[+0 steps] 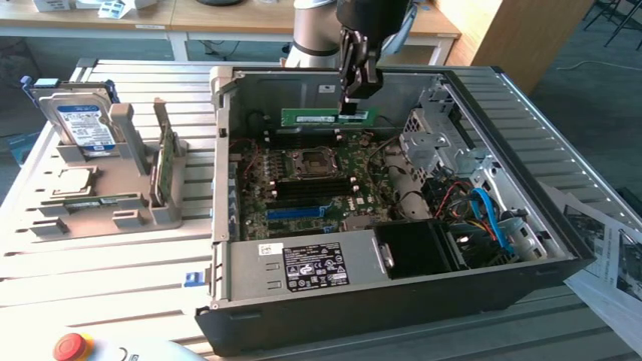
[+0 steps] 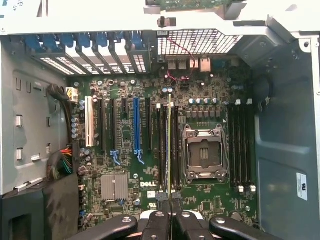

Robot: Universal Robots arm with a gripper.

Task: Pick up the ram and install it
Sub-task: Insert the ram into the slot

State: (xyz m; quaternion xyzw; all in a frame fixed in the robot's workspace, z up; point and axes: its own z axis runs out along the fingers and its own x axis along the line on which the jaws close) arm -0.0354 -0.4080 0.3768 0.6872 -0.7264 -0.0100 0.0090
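My gripper (image 1: 353,105) hangs over the far part of the open computer case (image 1: 225,150), shut on the ram (image 1: 319,117). The ram is a long green stick with a white label, held level by one end above the motherboard (image 1: 311,180). In the wrist view the ram (image 2: 169,145) shows edge-on between my fingers (image 2: 159,220). It runs along the black memory slots (image 2: 162,145) beside the empty processor socket (image 2: 203,152), and I cannot tell whether it touches them. In the exterior view it is clear of the board.
A grey holder (image 1: 120,218) at the exterior view's left carries a hard drive (image 1: 83,124), a square silver processor chip (image 1: 71,180) and another green stick (image 1: 164,167). The case holds a power supply (image 1: 311,267), blue cables (image 1: 492,218) and a drive cage (image 1: 437,139). Papers (image 1: 612,256) lie at the right.
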